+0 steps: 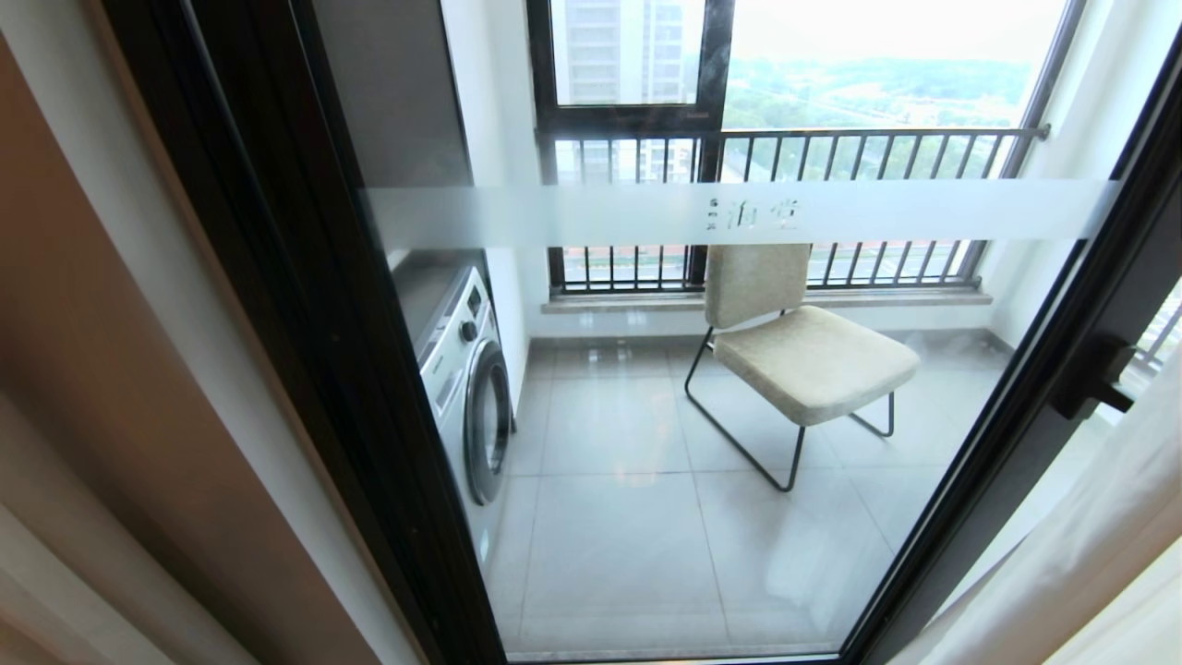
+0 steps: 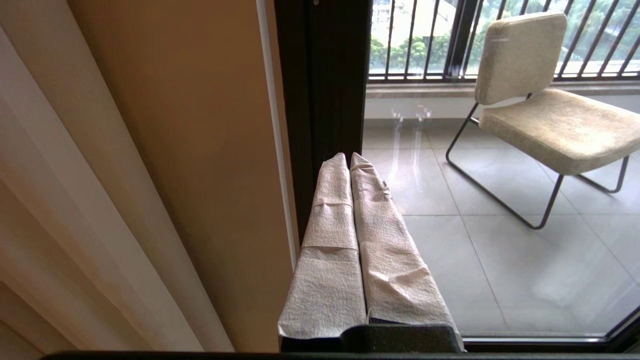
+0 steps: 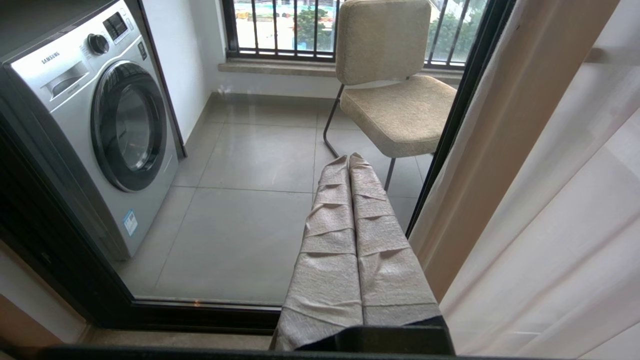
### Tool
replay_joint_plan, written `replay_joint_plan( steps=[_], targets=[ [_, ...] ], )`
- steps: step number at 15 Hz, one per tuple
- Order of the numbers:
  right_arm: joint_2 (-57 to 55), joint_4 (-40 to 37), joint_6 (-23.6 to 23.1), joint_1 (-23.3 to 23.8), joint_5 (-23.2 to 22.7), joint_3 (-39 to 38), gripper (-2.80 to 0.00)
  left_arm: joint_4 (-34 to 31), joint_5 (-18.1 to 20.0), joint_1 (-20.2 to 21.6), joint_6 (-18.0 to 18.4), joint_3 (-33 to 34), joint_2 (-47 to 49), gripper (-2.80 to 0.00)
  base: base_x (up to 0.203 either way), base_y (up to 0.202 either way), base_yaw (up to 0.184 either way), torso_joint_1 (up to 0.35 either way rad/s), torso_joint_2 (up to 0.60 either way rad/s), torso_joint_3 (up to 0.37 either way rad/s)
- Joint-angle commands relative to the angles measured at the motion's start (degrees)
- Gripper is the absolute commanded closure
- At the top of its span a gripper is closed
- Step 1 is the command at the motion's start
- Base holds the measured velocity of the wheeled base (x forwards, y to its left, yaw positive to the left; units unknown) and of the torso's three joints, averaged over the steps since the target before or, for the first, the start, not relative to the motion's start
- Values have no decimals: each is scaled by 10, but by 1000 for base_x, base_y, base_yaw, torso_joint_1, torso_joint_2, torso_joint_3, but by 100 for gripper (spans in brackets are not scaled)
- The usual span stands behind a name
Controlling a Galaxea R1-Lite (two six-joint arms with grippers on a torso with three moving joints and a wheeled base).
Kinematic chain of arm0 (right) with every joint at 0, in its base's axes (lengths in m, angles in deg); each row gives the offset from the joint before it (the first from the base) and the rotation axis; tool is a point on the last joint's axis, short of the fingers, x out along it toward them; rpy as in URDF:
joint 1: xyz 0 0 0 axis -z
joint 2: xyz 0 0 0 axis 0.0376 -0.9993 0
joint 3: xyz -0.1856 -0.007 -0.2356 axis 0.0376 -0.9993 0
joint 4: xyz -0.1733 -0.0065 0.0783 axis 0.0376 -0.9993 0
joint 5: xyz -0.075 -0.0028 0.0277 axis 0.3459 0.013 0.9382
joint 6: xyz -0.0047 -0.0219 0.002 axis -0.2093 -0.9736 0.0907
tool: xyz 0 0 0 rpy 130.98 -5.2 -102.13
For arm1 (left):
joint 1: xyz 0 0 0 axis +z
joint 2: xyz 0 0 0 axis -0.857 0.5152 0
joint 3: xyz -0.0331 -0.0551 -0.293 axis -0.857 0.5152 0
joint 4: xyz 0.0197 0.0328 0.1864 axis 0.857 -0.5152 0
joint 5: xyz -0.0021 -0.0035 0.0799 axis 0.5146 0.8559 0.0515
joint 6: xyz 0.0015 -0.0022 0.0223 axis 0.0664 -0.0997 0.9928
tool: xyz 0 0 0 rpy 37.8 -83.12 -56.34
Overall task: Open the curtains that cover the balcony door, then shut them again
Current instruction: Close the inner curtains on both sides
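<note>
The balcony door (image 1: 646, 517), clear glass in a black frame with a frosted band (image 1: 591, 214) and a black handle (image 1: 1094, 374), stands uncovered in front of me. The curtains are drawn to both sides: a beige drape (image 1: 83, 369) on the left and sheer white fabric (image 1: 1090, 545) on the right. My left gripper (image 2: 348, 157) is shut and empty, its wrapped fingers pointing at the door's left frame next to the beige drape (image 2: 175, 150). My right gripper (image 3: 348, 157) is shut and empty too, beside the beige (image 3: 500, 150) and sheer (image 3: 565, 225) layers. Neither gripper touches fabric or shows in the head view.
Behind the glass, a silver washing machine (image 1: 466, 388) stands on the left and a beige chair (image 1: 803, 351) on a wire frame in the middle of the tiled balcony. A black-framed window with railing bars (image 1: 794, 139) closes the far side.
</note>
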Motion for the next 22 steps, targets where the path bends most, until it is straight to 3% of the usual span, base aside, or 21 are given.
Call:
replay_joint_plan(
  steps=[1, 3, 8, 11, 14, 18, 22],
  targets=[
    [-1, 0, 0, -1, -1, 0, 0, 0, 0, 0, 1, 0, 0, 0, 0, 0, 0, 0, 0, 0],
    [-1, 0, 0, 0, -1, 0, 0, 7, -3, 1, -11, 0, 0, 0, 0, 0, 0, 0, 0, 0],
    [-1, 0, 0, -1, -1, 0, 0, -5, -22, 1, -26, -75, 3, 0, 0, 0, 0, 0, 0, 0],
    [-1, 0, 0, 0, -1, 0, 0, -10, -63, 1, -26, -148, 45, 0, 0, 0, 0, 0, 0, 0],
    [-1, 0, 0, 0, -1, 0, 0, -10, -148, 0, -25, -233, 147, 0, 0, 0, 0, 0, 0, 0],
    [-1, 0, 0, -1, -1, 0, 0, -9, -336, -1, -24, -361, 289, 0, 0, 0, 0, 0, 0, 0],
    [-1, 0, 0, -1, -1, 0, 0, -8, -445, 0, -25, -429, 375, 0, 0, 0, 0, 0, 0, 0]
  ],
)
